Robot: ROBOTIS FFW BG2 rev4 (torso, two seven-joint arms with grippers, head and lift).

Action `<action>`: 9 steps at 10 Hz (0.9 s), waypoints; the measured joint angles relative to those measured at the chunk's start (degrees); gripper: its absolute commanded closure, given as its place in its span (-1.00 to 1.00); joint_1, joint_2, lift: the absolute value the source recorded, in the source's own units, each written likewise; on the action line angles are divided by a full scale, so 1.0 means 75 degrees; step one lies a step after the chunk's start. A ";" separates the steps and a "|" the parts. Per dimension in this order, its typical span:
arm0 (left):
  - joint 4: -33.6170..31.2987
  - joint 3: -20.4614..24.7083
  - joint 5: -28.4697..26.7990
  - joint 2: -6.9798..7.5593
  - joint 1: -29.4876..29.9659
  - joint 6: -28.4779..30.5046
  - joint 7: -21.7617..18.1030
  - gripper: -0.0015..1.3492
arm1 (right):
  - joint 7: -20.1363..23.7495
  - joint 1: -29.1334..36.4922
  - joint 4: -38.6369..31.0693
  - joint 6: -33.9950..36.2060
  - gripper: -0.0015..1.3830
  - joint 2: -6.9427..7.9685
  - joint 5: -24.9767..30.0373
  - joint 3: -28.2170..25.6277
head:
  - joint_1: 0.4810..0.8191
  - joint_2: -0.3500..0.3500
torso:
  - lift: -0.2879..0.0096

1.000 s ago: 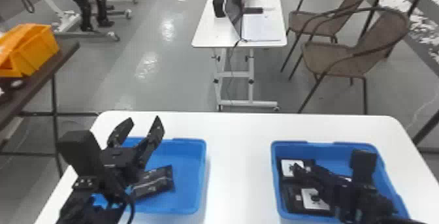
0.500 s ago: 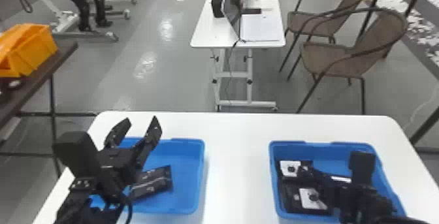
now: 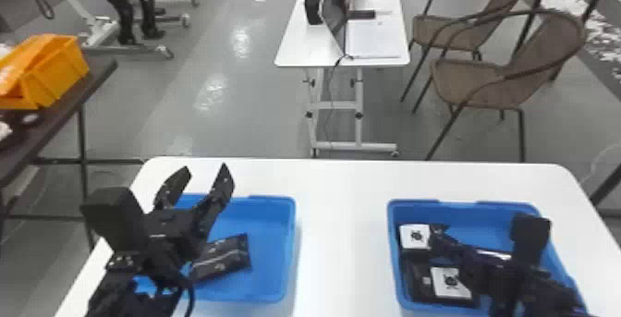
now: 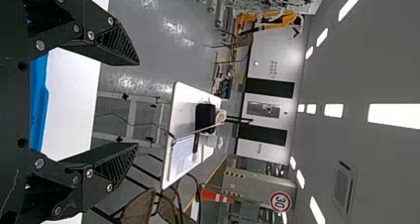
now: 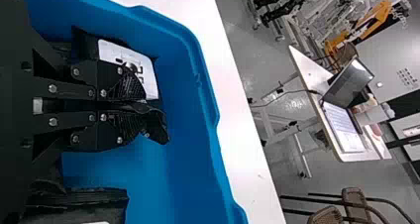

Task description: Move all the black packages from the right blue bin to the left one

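Inside left bin [image 3: 272,258], one black package [image 3: 231,255]

The left hand [image 3: 205,169] gapes wide; the right hand [image 3: 438,240] pinches closed.

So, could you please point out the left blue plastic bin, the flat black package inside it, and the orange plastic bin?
Left blue plastic bin [image 3: 291,228]: head view, right rim.
Flat black package [image 3: 225,257]: head view, upper face.
Orange plastic bin [image 3: 60,75]: head view, side wall.
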 measured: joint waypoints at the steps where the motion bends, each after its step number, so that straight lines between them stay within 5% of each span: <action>1: 0.0000 0.0000 0.0003 -0.0012 -0.0003 -0.0010 0.0000 -0.28 | -0.0062 0.0222 -0.0497 0.0217 0.57 0.0006 -0.0161 -0.0041 | 0.27 0.33 | 0.67; 6: 0.0003 0.0046 0.0131 -0.0148 0.0002 -0.0214 0.0108 -0.29 | -0.0288 0.1483 -0.3968 0.2038 0.57 -0.0126 -0.1348 -0.1011 | 0.27 0.24 | 0.67; 9: 0.0051 0.0012 0.0702 -0.0154 -0.0064 -0.0359 0.0361 -0.30 | 0.0192 0.0529 -0.3521 0.1795 0.57 -0.0330 -0.2583 -0.0503 | 0.27 0.41 | 0.67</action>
